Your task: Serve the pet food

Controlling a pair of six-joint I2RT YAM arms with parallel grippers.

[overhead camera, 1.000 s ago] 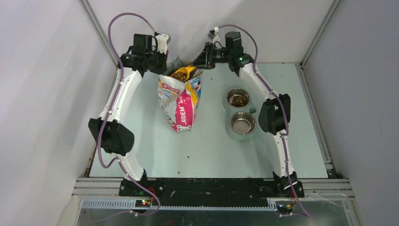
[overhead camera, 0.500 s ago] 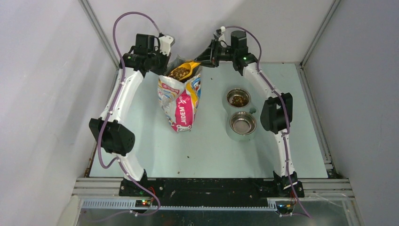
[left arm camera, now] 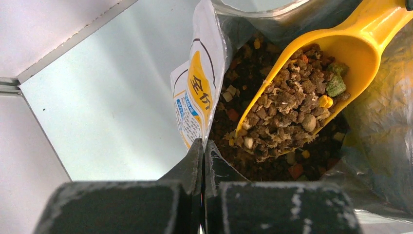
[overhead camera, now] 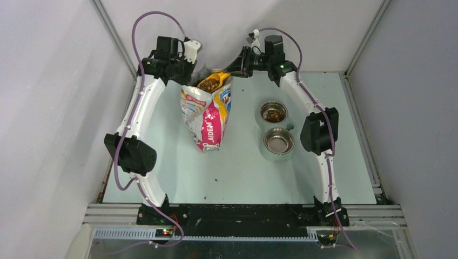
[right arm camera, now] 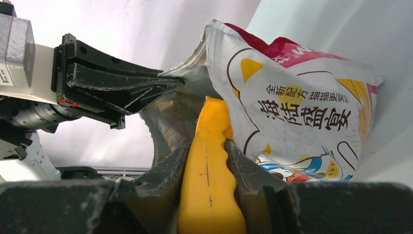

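Observation:
The printed bag [overhead camera: 208,110] stands upright at the back centre, its mouth open. My left gripper [left arm camera: 203,146] is shut on the bag's rim and holds the mouth open; it also shows in the right wrist view [right arm camera: 178,80]. My right gripper [right arm camera: 207,146] is shut on the handle of the yellow scoop [left arm camera: 341,46]. The scoop [overhead camera: 213,82] sits in the bag's mouth, heaped with pet food [left arm camera: 292,105]. More kibble [left arm camera: 272,168] lies loose inside the bag under it.
A double bowl stand [overhead camera: 259,145] sits to the right of the bag. Its far bowl [overhead camera: 274,113] holds some kibble; the near bowl [overhead camera: 278,141] looks bare. A few stray pellets [overhead camera: 215,178] lie on the table in front of the bag.
My right gripper has shifted the loaded scoop a little in the bag's mouth. My left arm has turned slightly while still holding the rim.

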